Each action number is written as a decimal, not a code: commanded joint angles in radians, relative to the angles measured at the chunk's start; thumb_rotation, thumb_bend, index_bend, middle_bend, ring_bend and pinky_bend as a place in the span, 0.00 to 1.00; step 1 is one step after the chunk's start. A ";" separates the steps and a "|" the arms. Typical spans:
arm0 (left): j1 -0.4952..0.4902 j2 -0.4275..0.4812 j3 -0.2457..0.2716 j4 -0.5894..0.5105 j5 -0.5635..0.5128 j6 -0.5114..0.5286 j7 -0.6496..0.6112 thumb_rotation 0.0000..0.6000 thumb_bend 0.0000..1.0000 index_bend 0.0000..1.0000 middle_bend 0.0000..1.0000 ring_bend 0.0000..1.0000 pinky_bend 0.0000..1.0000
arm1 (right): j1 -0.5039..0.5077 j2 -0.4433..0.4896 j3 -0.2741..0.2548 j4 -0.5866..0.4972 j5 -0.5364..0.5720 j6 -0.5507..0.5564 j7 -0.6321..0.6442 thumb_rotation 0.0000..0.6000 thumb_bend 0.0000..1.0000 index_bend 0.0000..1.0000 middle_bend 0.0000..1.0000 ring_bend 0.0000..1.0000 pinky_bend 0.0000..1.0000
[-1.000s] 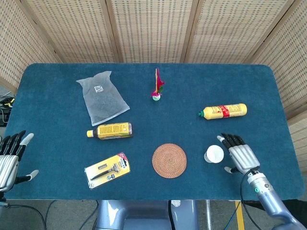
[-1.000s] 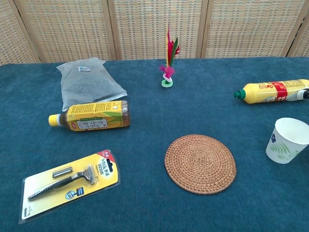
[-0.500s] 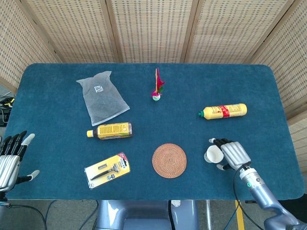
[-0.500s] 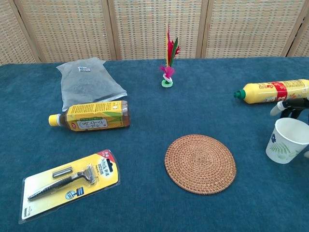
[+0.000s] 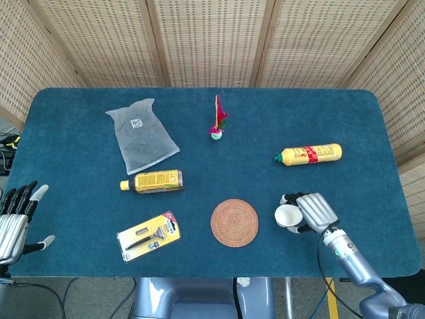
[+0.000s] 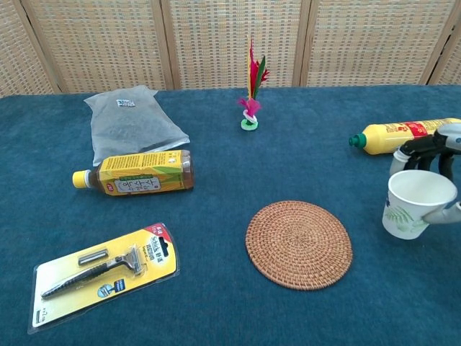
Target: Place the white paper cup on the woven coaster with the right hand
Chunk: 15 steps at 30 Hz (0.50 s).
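The white paper cup, printed with green leaves, sits tilted in my right hand, whose fingers wrap around its far side. It hangs a little to the right of the round woven coaster, which lies flat with nothing on it. My left hand rests at the table's left edge, fingers spread and holding nothing; the chest view does not show it.
A yellow bottle lies behind the cup. A tea bottle, a packaged razor, a clear bag and a feathered shuttlecock lie to the left and back on the blue table.
My right hand has closed around the cup and carried it left toward the coaster, tilting it. The left hand has stayed put.
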<state>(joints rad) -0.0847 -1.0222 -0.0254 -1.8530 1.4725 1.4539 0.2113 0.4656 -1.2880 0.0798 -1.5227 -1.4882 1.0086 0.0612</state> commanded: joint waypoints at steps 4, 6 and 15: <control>-0.001 0.004 0.000 0.002 -0.001 -0.002 -0.012 1.00 0.00 0.00 0.00 0.00 0.00 | 0.078 0.029 0.040 -0.103 0.000 -0.063 0.026 1.00 0.15 0.37 0.44 0.41 0.51; -0.002 0.006 0.000 0.003 -0.002 -0.003 -0.016 1.00 0.00 0.00 0.00 0.00 0.00 | 0.105 0.020 0.054 -0.113 0.012 -0.092 0.034 1.00 0.15 0.37 0.44 0.41 0.51; -0.010 0.013 -0.006 0.010 -0.020 -0.019 -0.039 1.00 0.00 0.00 0.00 0.00 0.00 | 0.222 -0.092 0.085 -0.105 0.079 -0.206 -0.017 1.00 0.15 0.38 0.44 0.41 0.51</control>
<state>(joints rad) -0.0945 -1.0093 -0.0315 -1.8436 1.4525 1.4351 0.1722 0.6746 -1.3604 0.1618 -1.6319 -1.4215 0.8173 0.0638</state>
